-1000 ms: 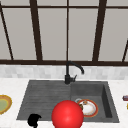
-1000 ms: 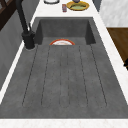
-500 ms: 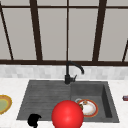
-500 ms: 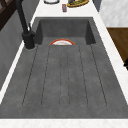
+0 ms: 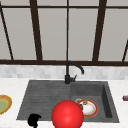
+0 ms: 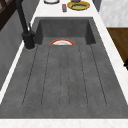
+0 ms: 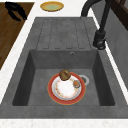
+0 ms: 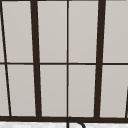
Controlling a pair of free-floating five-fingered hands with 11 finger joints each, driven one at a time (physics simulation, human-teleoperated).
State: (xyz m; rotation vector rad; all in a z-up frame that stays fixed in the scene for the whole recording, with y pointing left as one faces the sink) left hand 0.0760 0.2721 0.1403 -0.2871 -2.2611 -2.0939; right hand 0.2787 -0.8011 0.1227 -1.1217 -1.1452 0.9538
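Note:
My left hand (image 5: 33,120) hangs low at the picture's left, just in front of the counter edge by the sink's draining board (image 5: 45,97). From the right side, this hand (image 7: 15,11) floats over the wooden floor with its fingers loosely curved and holding nothing. A big red ball (image 5: 67,115) shows close to the front camera, not on the sink. In the basin lies a red-rimmed white plate (image 7: 66,88) with a brown round lump (image 7: 64,74) and a small orange bit (image 7: 76,83) on it.
A black faucet (image 5: 67,75) stands behind the sink. A yellow dish with green inside (image 5: 3,103) rests on the left counter. A small reddish object (image 5: 125,98) lies on the right counter. A window with dark bars (image 8: 67,62) rises behind the sink.

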